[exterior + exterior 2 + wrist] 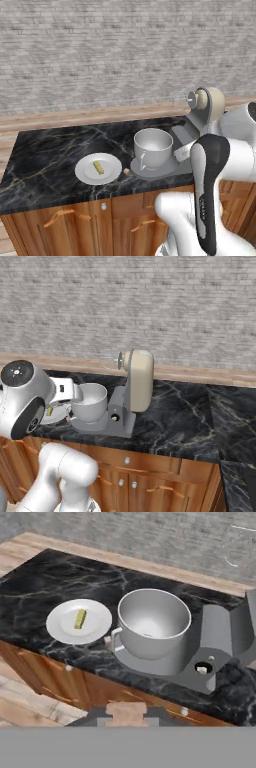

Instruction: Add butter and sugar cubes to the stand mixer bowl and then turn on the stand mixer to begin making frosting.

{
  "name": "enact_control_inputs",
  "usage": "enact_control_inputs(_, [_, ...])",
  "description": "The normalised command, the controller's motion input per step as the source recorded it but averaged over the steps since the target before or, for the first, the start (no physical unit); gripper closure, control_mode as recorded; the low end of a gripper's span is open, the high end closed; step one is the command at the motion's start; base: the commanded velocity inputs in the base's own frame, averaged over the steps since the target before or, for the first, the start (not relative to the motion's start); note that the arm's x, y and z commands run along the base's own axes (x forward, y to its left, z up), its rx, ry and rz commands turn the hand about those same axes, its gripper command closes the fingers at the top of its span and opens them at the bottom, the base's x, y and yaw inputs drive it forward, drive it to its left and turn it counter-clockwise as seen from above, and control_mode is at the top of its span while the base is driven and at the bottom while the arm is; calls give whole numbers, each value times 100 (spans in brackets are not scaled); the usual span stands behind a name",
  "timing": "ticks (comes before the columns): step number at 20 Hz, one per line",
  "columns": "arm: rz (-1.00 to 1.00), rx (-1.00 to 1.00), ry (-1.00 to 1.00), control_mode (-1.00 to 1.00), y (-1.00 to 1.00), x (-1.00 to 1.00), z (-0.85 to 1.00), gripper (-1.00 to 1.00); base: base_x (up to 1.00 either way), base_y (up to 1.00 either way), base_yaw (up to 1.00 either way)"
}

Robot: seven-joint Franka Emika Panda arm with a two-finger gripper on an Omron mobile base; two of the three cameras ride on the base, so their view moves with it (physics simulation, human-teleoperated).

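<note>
Hand view, left to right:
- Counter (35, 582): open dark marble at 9 o'clock of plate (60, 626); plate near front edge.
- Butter (80, 619) on plate, long axis 1-to-7 o'clock.
- Loose sugar cube (106, 640) on counter between plate and stand mixer bowl (165, 612).
- Bowl upright on stand mixer (215, 632) base, handle toward 8 o'clock, rim unobstructed above.
- Hand (126, 713) at 6 o'clock of bowl, clenched on held sugar cube (126, 708).

A black marble counter (50, 150) carries the mixer (200, 125), near its front edge. Left of the mixer lies a plate (112, 172); between them sits a sugar cube (126, 171).
</note>
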Motion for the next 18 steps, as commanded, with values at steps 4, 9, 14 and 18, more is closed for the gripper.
enact_control_inputs(4, [-33,-6,13,-100,55,73,0,100,0,0,0])
enact_control_inputs(9, [-36,-9,17,-100,30,80,-10,100,0,0,0])
enact_control_inputs(14, [-33,-4,24,-100,0,81,-38,100,0,0,0])
enact_control_inputs(18, [-24,0,22,-100,0,81,-41,100,0,0,0])
